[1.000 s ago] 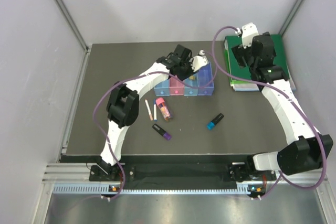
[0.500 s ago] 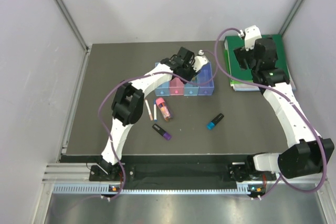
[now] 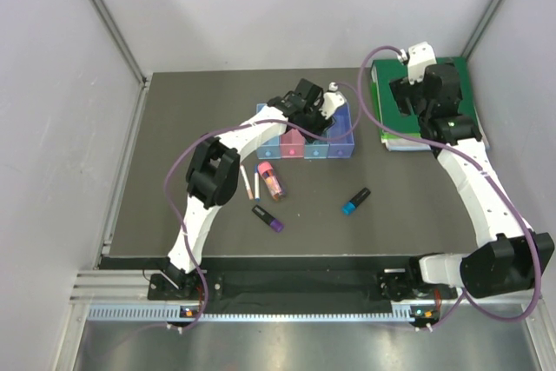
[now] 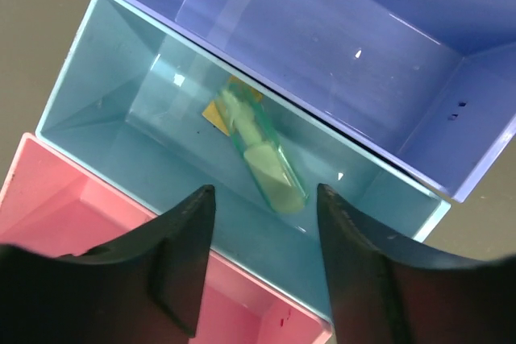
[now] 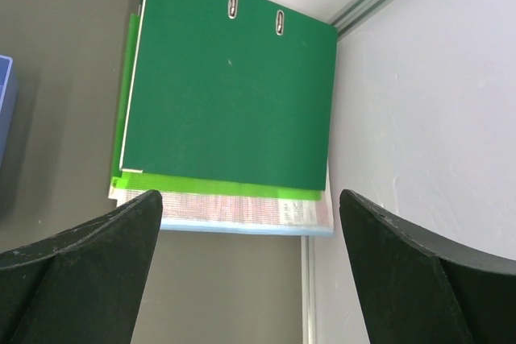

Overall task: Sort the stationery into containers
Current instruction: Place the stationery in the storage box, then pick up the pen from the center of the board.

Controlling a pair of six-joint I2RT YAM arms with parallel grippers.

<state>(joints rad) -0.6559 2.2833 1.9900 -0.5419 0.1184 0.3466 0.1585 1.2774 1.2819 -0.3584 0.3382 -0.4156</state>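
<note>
Left fingers [image 4: 181, 263] hover over four bins [image 3: 341, 148], one marker [image 4: 262, 159].

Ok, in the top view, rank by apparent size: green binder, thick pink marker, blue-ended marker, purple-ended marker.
1. green binder
2. thick pink marker
3. blue-ended marker and purple-ended marker: they look alike, so unranked.

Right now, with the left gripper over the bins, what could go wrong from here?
1. The left gripper hangs open low over the blue bin where the mint green marker lies. Pulling away sideways might clip a bin wall and shift the row.
2. The thick pink marker, white pens and purple-ended marker lie close together on the table. Grasping one could nudge its neighbours.
</note>
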